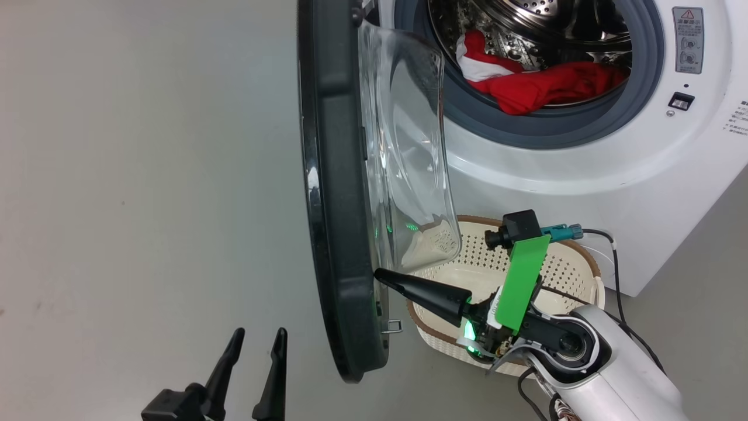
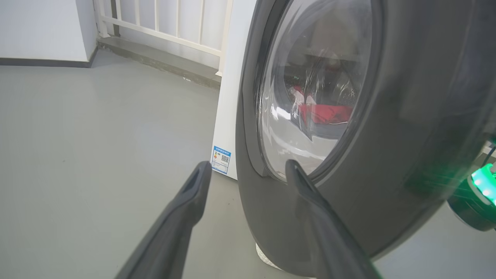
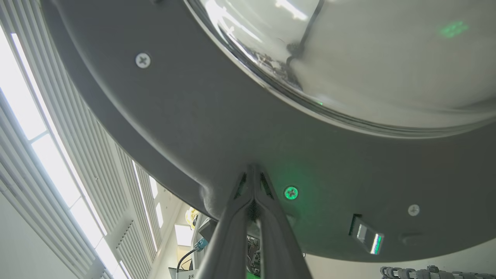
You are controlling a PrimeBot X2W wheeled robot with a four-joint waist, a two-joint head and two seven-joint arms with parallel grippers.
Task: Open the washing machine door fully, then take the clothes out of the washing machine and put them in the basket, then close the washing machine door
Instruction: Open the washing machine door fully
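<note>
Head view: the washing machine door [image 1: 342, 193] stood swung out from the washing machine [image 1: 584, 169], seen nearly edge-on, its glass bowl facing the drum. The right gripper [image 1: 378, 273] was clenched, fingers pressed together and grasping nothing, its tip set against the inner face of the door near the lower rim. The left gripper [image 1: 260, 333] was released, fingers spread, hanging above bare floor on the door's outer side and apart from it. The clothes [image 1: 537, 85] lay inside the drum at its front lip, well apart from both grippers. The basket [image 1: 564, 272] sat on the floor against the machine's front, below the opening and beneath the right arm.

Right wrist view: the closed fingertips [image 3: 252, 170] met the door's grey inner rim [image 3: 193, 128], beside a green-lit screw [image 3: 291, 192].

Left wrist view: red clothes [image 2: 323, 113] showed through the door glass.
</note>
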